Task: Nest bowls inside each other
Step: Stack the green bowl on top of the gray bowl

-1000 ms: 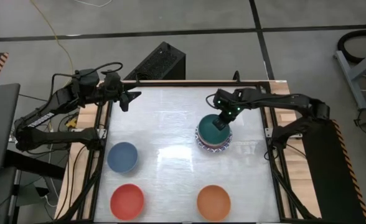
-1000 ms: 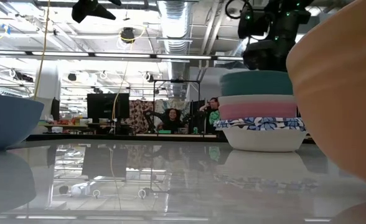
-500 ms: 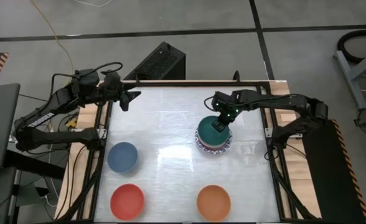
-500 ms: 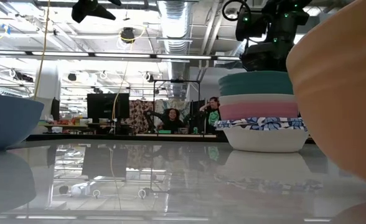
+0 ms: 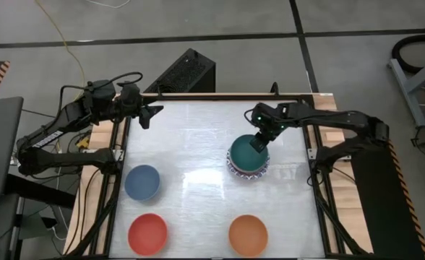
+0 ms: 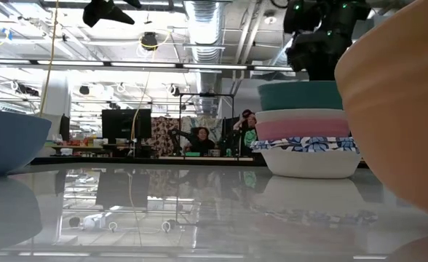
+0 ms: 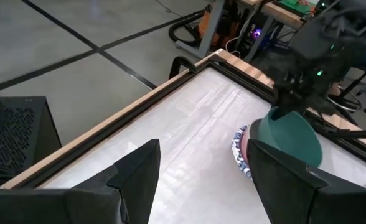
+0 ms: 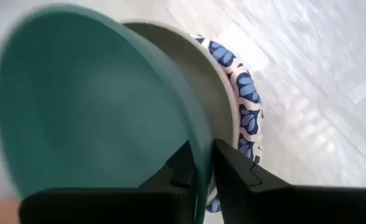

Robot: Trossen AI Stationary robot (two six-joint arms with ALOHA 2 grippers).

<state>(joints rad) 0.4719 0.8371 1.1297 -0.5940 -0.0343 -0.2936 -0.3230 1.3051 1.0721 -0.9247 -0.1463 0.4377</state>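
Right gripper (image 5: 258,145) is straddling the rim of the green bowl (image 5: 246,153), its fingers (image 8: 182,167) slightly parted, one on each side of the thin edge. That smooth, round bowl is topping a nested stack of four on the glossy white table (image 5: 198,144); below it are sitting a cream bowl (image 6: 301,115), a pink bowl (image 6: 301,130) and a blue-and-white patterned bowl (image 6: 306,154). Three plain bowls are lying apart: one blue bowl (image 5: 142,182), one red bowl (image 5: 147,233), one orange bowl (image 5: 248,235). Left gripper (image 5: 149,115) is hovering spread wide at the table's far left corner.
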